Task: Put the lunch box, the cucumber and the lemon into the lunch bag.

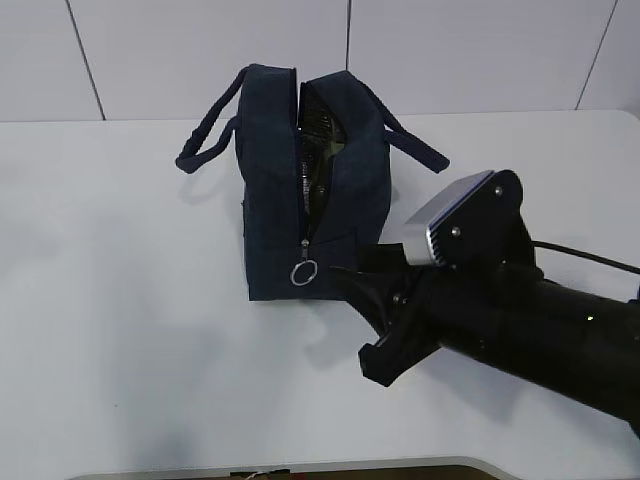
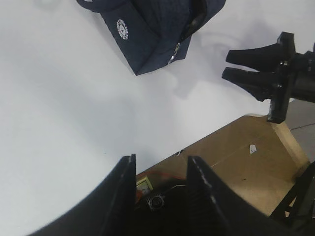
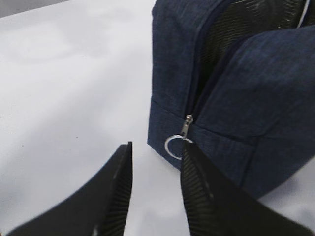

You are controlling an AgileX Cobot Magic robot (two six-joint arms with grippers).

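We see the lunch bag (image 1: 300, 190) standing upright on the white table (image 1: 120, 300), a little toward twelve o'clock of the table's middle in the exterior view; its long axis runs from twelve to six o'clock, the zippered end facing six; the zipper is open along the top and down that end, and the metal ring pull (image 1: 304, 272) hangs near the base; one looped handle (image 1: 205, 140) droops toward nine o'clock, the other (image 1: 415, 145) toward three. Through the gap we make out dark mesh and something greenish, which we cannot identify.

The right gripper (image 1: 345, 285) reaches in from four o'clock, its tips just beside the bag's lower corner; in the right wrist view its jaws stand partly apart with nothing between them, the ring pull just past one fingertip (image 3: 189, 152). The left gripper (image 2: 160, 162) hovers over the table's near edge, well apart from the bag; its jaws are likewise partly apart and bare.
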